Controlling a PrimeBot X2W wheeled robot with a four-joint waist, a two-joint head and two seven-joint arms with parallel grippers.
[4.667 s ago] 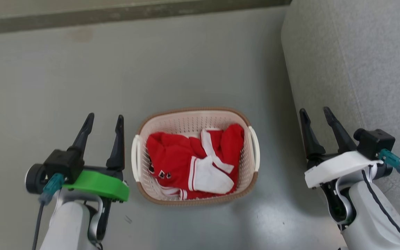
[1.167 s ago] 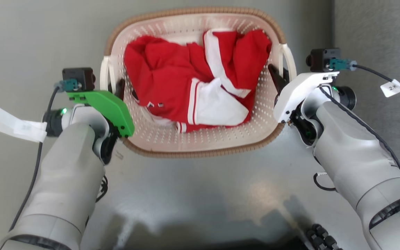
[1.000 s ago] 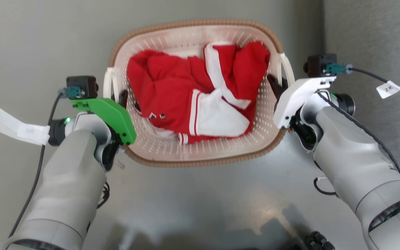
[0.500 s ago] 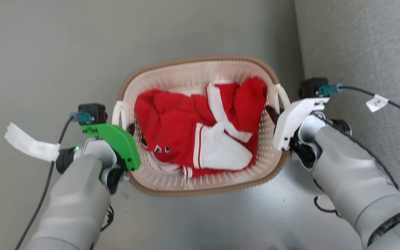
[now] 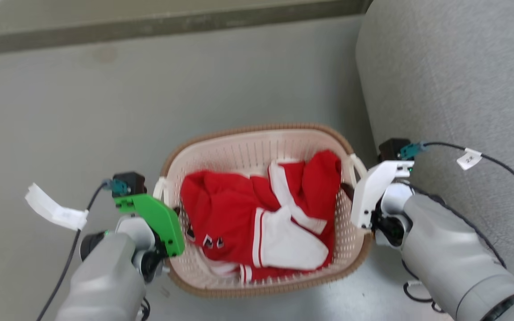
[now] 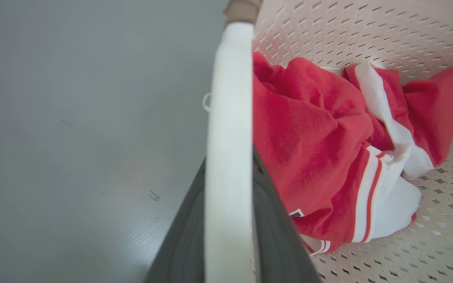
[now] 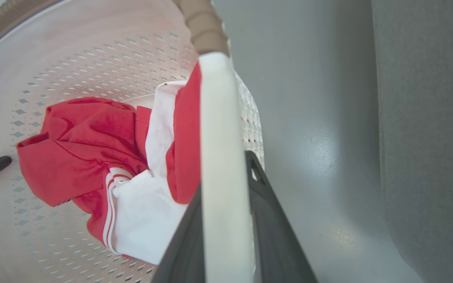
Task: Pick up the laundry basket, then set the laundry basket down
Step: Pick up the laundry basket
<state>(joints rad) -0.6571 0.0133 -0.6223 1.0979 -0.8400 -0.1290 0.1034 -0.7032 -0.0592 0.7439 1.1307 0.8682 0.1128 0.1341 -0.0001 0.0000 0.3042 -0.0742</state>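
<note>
So the laundry basket is over the grey floor, just beside the grey sofa, with a red-and-white jersey bunched up inside. The left gripper is clamped on the white loop handle on the side away from the sofa, one dark finger on each side. The right gripper pinches the sofa-side handle the same way. Can't tell if the basket's bottom touches the floor.

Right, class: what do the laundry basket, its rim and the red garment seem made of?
The laundry basket: likely moulded plastic, matt cream, evenly punched holes. Its rim: probably plastic too, brown, ribbed like weave. The red garment: soft fabric, creased, white trim.
</note>
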